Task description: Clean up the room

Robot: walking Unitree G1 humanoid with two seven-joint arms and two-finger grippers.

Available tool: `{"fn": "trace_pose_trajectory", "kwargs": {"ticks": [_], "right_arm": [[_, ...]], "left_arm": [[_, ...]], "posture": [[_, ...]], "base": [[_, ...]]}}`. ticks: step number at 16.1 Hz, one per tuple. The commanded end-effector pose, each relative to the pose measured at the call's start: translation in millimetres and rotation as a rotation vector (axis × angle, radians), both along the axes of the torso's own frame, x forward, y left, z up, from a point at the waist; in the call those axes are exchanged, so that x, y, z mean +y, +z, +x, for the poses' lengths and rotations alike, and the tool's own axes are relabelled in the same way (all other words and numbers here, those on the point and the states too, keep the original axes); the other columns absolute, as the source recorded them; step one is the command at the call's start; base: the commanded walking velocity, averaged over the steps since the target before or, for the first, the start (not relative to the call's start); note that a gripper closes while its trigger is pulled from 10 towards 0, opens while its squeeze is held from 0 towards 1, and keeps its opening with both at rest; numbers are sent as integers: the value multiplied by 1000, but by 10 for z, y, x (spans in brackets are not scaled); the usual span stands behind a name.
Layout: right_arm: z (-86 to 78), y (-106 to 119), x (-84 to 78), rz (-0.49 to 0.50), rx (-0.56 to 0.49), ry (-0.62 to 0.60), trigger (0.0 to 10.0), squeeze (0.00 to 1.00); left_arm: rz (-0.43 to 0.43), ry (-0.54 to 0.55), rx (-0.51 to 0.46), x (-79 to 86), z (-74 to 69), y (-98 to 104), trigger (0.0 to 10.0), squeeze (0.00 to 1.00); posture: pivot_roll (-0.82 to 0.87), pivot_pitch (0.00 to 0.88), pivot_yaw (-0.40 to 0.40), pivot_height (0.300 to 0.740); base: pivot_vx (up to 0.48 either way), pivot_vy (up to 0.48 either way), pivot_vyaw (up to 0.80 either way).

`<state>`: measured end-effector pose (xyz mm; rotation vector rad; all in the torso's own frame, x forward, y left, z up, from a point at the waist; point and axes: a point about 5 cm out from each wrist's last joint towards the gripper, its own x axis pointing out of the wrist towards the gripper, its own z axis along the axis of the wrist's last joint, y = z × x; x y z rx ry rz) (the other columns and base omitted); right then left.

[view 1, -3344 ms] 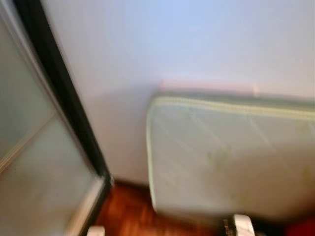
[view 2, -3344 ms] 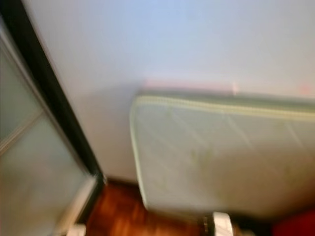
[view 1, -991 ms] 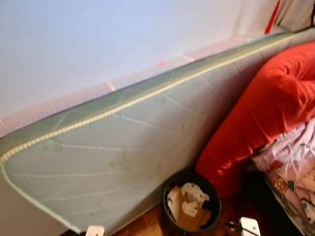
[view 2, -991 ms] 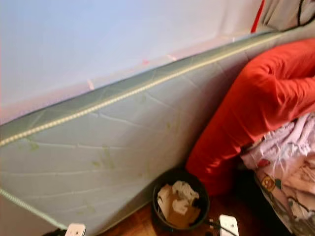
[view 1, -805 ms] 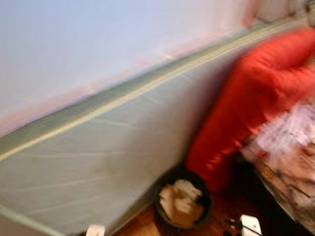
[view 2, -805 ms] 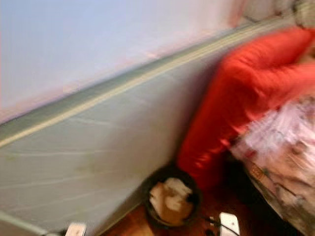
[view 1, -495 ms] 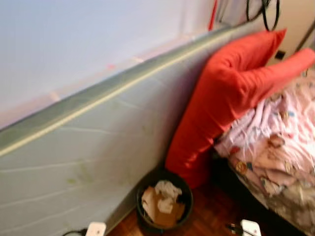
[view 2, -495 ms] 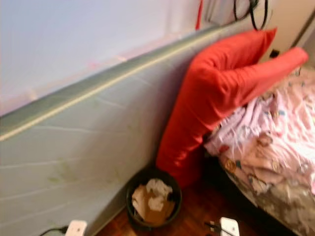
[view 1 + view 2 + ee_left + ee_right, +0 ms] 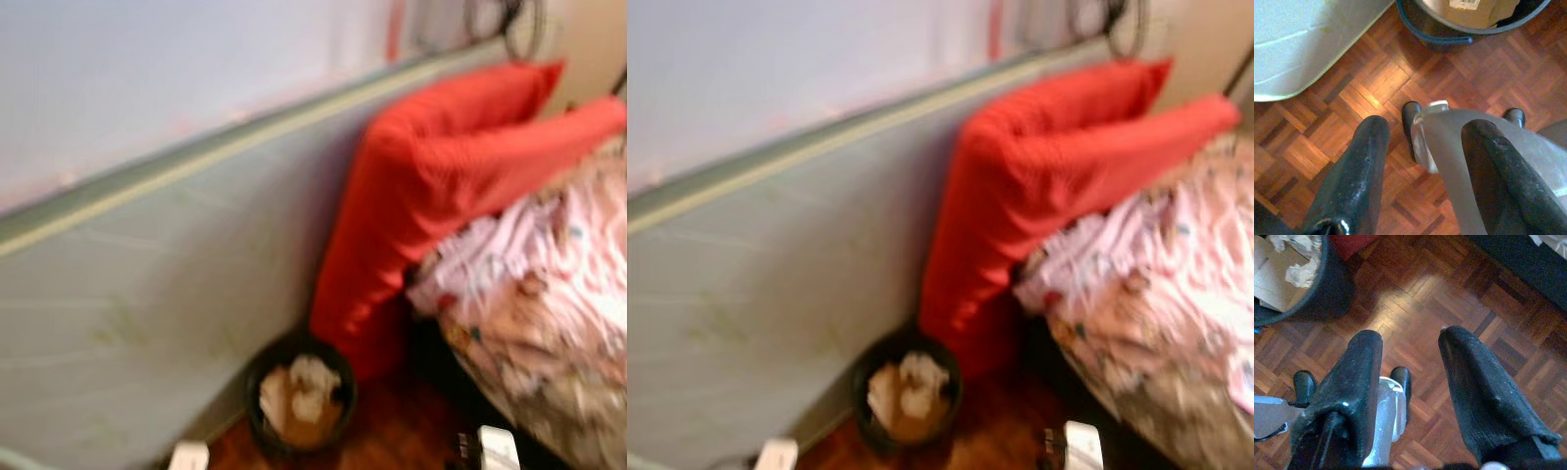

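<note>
A black waste bin (image 9: pixel 299 406) holding crumpled paper and cardboard stands on the parquet floor at the foot of a leaning pale green mattress (image 9: pixel 147 294). A big red cushion (image 9: pixel 441 176) slumps against the mattress just right of the bin. Rumpled pink patterned bedding (image 9: pixel 534 284) covers the bed on the right. My left gripper (image 9: pixel 1427 129) hangs open above the floor, with the bin (image 9: pixel 1474 24) a little ahead of it. My right gripper (image 9: pixel 1411 340) also hangs open and holds nothing, the bin (image 9: pixel 1298 284) off to one side.
The mattress stands on edge along the white wall (image 9: pixel 176 69). Dark cables (image 9: pixel 505 20) hang on the wall at top right. Parquet floor (image 9: pixel 1449 289) lies between bin and bed. My own silver legs and black feet (image 9: pixel 1410 117) show beneath the grippers.
The camera has swung right from the wall corner to the bin, cushion and bed. Over the last half second the picture has slid slightly and blurred. Nothing in the room has moved.
</note>
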<state>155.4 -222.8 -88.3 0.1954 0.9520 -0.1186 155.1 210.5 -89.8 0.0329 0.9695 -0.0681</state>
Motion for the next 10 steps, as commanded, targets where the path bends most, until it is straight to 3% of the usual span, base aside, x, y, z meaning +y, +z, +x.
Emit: {"fn": "trace_pose_trajectory", "kwargs": {"ticks": [1, 7, 10], "right_arm": [[-50, -16, -25, 0, 16, -16, 10000, 0], [-65, -24, -11, 5, 18, -14, 10000, 0], [-75, -28, -7, 9, 18, -13, 10000, 0]], "left_arm": [[-15, 2, 33, -21, -80, -38, 10000, 0], [-11, 1, 37, -1, -103, -42, 10000, 0], [-15, 8, 43, 3, -111, -45, 10000, 0]], "posture": [[56, 39, 1, 740], [54, 44, 5, 740], [54, 44, 7, 740]], "base": [[0, -307, 0], [0, -290, 0], [0, 0, 0]]}}
